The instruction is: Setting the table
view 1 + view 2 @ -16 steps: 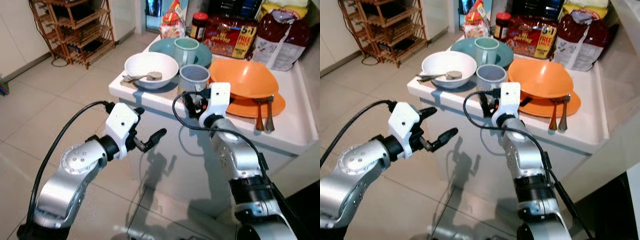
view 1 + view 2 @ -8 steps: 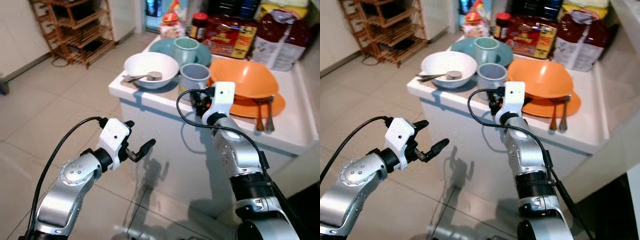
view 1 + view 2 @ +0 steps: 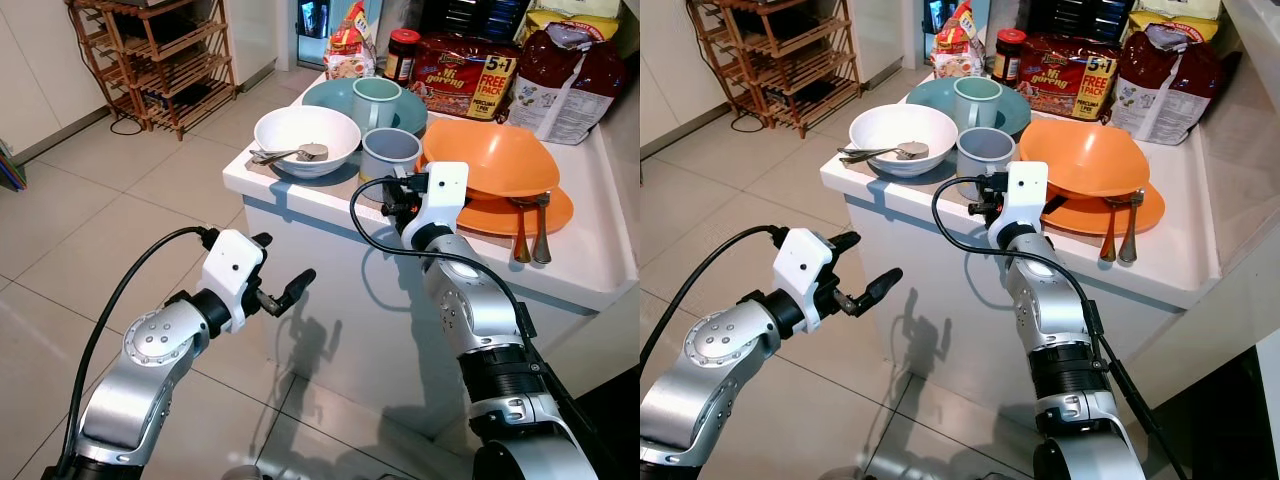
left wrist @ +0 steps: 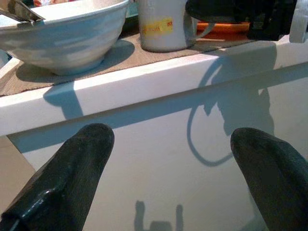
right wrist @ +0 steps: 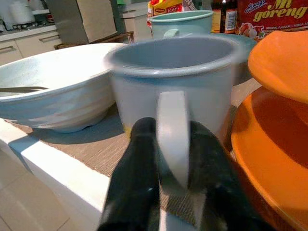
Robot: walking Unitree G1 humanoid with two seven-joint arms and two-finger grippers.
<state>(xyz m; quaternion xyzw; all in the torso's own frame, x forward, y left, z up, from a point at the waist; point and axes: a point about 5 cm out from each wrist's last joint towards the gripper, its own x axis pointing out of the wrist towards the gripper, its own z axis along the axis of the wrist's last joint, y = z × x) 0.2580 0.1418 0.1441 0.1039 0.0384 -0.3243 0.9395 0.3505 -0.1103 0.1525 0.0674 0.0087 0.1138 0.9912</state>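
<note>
A grey-blue mug (image 3: 389,153) stands near the front edge of the white table (image 3: 600,270), between a white bowl (image 3: 306,138) holding a spoon (image 3: 285,154) and a stacked orange bowl (image 3: 487,155) and plate (image 3: 500,212). My right gripper (image 3: 393,195) reaches in from the table's front. In the right wrist view its fingers (image 5: 139,178) press on either side of the mug's handle (image 5: 173,139). My left gripper (image 3: 285,262) hangs open below the table edge, facing the white side panel, with nothing between its fingers (image 4: 72,178).
A green mug (image 3: 376,102) sits on a teal dish behind the grey one. A fork and spoon (image 3: 530,232) lie on the orange plate. Food packets (image 3: 470,75) and a jar line the table's back. A wooden shelf (image 3: 160,60) stands far left on the tiled floor.
My left gripper has dropped lower and away from the table edge, staying open. The right gripper has kept its place at the mug's handle. The camera has shifted slightly.
</note>
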